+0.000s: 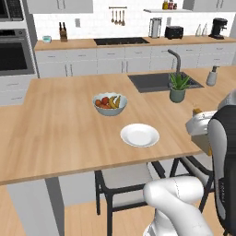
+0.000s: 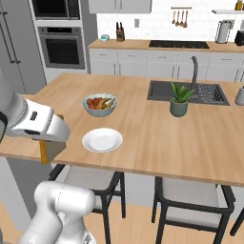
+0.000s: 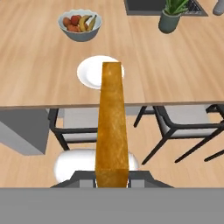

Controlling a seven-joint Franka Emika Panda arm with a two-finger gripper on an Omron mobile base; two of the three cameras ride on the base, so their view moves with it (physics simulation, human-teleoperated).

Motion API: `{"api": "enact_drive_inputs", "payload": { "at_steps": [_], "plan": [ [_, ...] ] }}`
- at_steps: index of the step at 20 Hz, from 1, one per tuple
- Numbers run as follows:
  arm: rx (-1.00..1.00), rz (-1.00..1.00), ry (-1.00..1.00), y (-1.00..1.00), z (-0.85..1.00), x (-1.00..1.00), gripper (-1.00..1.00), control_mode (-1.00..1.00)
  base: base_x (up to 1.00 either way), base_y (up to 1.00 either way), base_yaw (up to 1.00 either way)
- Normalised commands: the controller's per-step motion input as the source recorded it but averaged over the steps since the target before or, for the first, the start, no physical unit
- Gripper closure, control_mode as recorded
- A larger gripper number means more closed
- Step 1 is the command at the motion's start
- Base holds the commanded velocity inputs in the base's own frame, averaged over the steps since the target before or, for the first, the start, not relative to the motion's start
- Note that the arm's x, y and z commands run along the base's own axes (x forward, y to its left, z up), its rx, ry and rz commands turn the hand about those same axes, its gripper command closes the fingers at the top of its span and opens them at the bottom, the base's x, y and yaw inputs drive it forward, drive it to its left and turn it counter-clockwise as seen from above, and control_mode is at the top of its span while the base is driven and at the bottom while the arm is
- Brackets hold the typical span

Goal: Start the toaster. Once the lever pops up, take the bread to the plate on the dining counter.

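Note:
My gripper [image 3: 111,176] is shut on the bread [image 3: 111,122], a tan slice seen edge-on that points toward the plate [image 3: 89,72]. The hand [image 2: 43,126] hovers just off the near edge of the dining counter [image 2: 190,138], with the bread [image 2: 52,150] hanging beneath it. On the counter the white plate [image 1: 139,135] lies empty, a little ahead of the hand and close to the counter's near edge. The black toaster [image 1: 174,32] stands far off on the back counter.
A fruit bowl [image 1: 109,103] sits just behind the plate. A potted plant [image 1: 178,87] stands by the sink [image 1: 159,81], with a soap dispenser [image 1: 212,76] to the right. Dark-framed chairs [image 2: 190,202] are tucked under the counter's near side.

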Motion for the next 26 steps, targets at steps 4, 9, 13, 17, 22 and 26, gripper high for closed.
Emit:
{"api": "enact_drive_inputs", "payload": {
  "at_steps": [4, 9, 13, 17, 22, 26],
  "plan": [
    [0.00, 0.01, 0.01, 0.49, -0.07, 0.85, 1.00, -1.00, 0.00, 0.00, 0.00],
    [0.02, 0.08, 0.02, 0.06, -0.27, 0.90, 1.00, -1.00, 0.00, 0.00, 0.00],
    [0.10, 0.06, 0.06, 0.00, -0.58, 0.84, 1.00, -1.00, 0.00, 0.00, 0.00],
    [0.13, 0.03, 0.09, 0.00, -0.60, 0.84, 1.00, -1.00, 0.00, 0.00, 0.00],
    [0.15, 0.06, 0.05, -0.01, -0.40, 0.63, 1.00, -1.00, 0.00, 0.00, 0.00],
    [0.09, 0.05, 0.02, 0.00, -0.33, 0.53, 1.00, -1.00, 0.00, 0.00, 0.00]
  ]
}}
